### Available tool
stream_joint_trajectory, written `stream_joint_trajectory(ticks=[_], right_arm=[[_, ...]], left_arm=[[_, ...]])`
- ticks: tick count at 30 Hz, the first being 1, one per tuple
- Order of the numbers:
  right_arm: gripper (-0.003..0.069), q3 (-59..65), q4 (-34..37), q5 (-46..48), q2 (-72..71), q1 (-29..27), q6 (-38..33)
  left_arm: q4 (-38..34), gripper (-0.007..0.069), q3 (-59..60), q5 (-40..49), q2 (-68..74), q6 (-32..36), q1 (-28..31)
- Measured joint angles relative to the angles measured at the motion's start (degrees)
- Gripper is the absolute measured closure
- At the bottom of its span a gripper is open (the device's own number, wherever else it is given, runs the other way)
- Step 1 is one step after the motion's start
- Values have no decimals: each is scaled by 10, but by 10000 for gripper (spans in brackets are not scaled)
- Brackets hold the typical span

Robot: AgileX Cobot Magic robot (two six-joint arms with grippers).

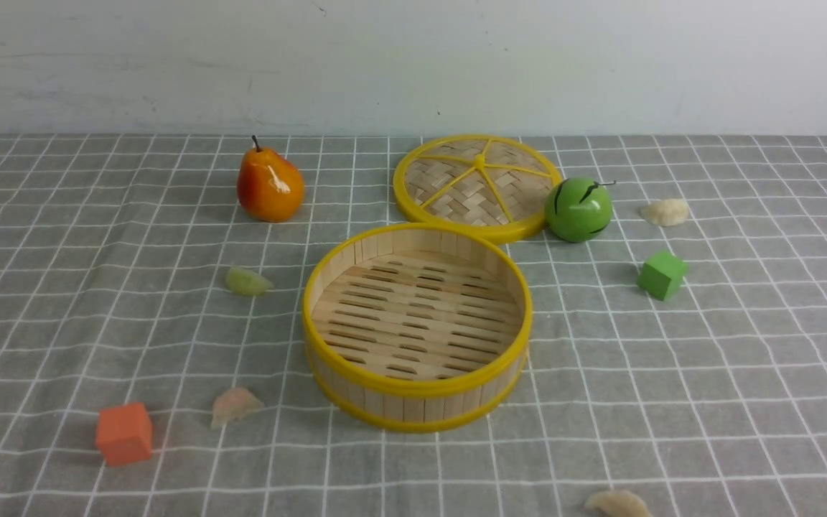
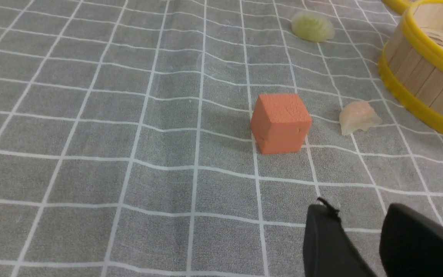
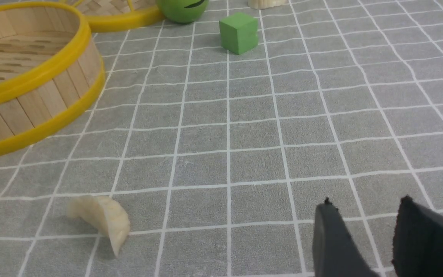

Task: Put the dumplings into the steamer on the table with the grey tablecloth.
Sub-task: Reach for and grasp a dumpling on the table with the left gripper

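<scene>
Dumplings [image 1: 245, 281] seem soft, slippery; pinch pink dumpling [image 1: 236, 406] mid-belly, 8 o'clock of steamer [image 1: 413, 402]. Left gripper [image 2: 367, 246], right gripper [image 3: 375, 246] gape empty

The tablecloth [image 1: 744, 359] is matt grey woven cloth, slightly wrinkled. The steamer [image 1: 417, 402] has pale, matt wooden slats and smooth, shiny yellow plastic rims. The lid [image 1: 478, 183] is woven bamboo strip in a yellow plastic frame. The pear [image 1: 268, 187] is glossy; the green fruit [image 1: 578, 210] is smooth with a soft sheen. The orange cube [image 1: 123, 433] and green cube [image 1: 662, 274] look matt and finely grainy. The dumplings [image 1: 247, 281] look translucent and waxy.
</scene>
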Motion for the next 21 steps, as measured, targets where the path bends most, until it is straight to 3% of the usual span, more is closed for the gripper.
stream_joint_trajectory(ticks=[7,16,21], right_arm=[[419,0,-41,-1,0,0,0],[419,0,-118,-1,0,0,0],[419,6,-164,-81,0,0,0]], left_arm=[[2,406,0,-3,0,0,0],[5,397,0,-72,0,0,0],[5,390,0,-152,0,0,0]])
